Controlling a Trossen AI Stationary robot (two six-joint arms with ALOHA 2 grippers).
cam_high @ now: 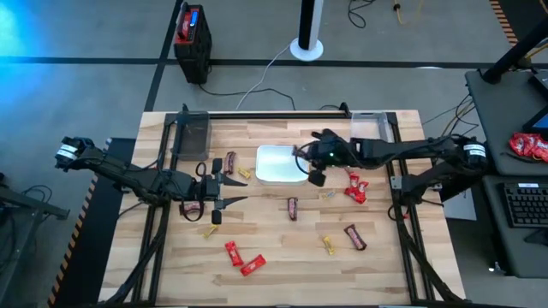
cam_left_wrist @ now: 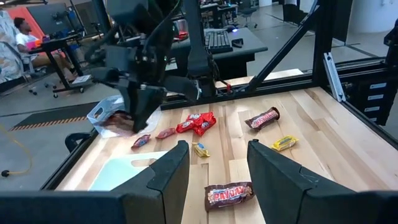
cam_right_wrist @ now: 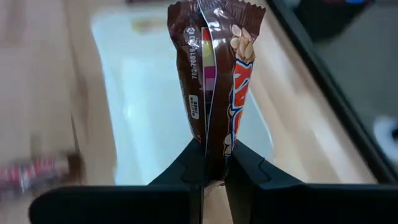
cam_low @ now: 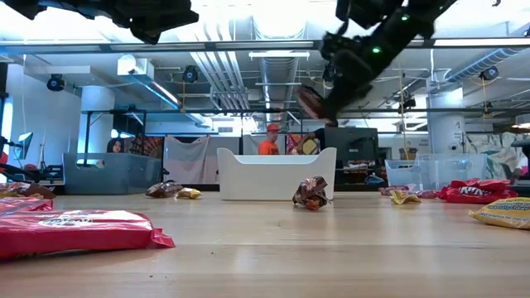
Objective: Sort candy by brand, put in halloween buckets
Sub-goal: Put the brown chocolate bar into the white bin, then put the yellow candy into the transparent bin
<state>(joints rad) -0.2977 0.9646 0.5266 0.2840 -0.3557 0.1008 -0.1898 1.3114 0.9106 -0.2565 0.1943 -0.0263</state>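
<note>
The right gripper (cam_right_wrist: 212, 177) pinches a dark brown wrapped candy bar (cam_right_wrist: 216, 74) by one end, its long axis running straight out from the fingertips. The shallow white rectangular tray (cam_high: 278, 162) lies directly beyond and below the bar, touching nothing, so the release likely needs only a short carry over the rim. The left gripper (cam_high: 229, 190) waits with its fingers apart to the tray's left, above a brown bar (cam_left_wrist: 229, 195) on the wooden table (cam_high: 282, 257). Red, brown and gold candies lie loose on the boards.
</note>
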